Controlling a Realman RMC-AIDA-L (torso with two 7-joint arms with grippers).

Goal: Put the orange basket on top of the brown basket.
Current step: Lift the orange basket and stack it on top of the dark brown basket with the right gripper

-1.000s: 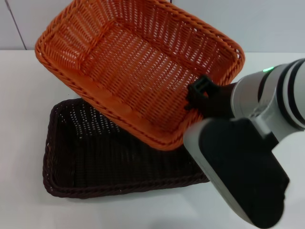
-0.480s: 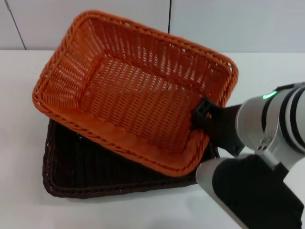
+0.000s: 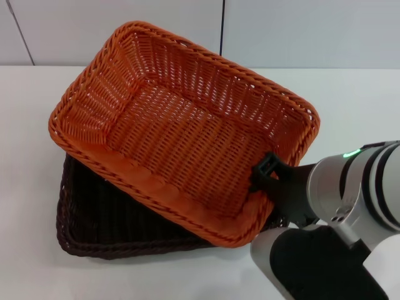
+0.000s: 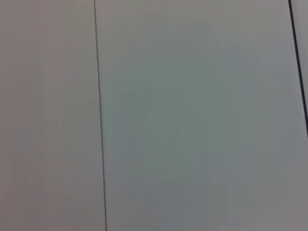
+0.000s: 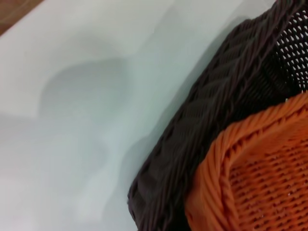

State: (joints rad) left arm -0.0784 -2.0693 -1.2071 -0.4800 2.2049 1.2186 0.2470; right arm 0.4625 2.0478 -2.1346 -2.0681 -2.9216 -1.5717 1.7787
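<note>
change: the orange basket (image 3: 184, 128) is sitting lower than a second ago, when it was hanging clear above; now it is coming down onto the brown basket (image 3: 94, 219) and covering most of it.
meaning: placing step is nearly done, I'd say; the basket is not seated flat yet, it is lying skewed, turned against the brown rim, far-left corner tilting up.
orange basket position: on top of the brown basket, overhanging it toward the back and the right; brown rim is showing only along the near and left edges.
right gripper (image 3: 265, 173): gripping the orange basket's near-right rim, one black finger showing inside the wall, so pinching the rim.
right wrist view: orange rim (image 5: 250, 159) is resting just inside the brown rim (image 5: 211, 115) at that corner.
left gripper: out of sight; its wrist camera is showing only a blank panel.
table (image 3: 25, 156): white, carrying both.
count: one orange basket, one brown basket, one arm working.
next: probably squaring the orange basket up, then letting go.
</note>
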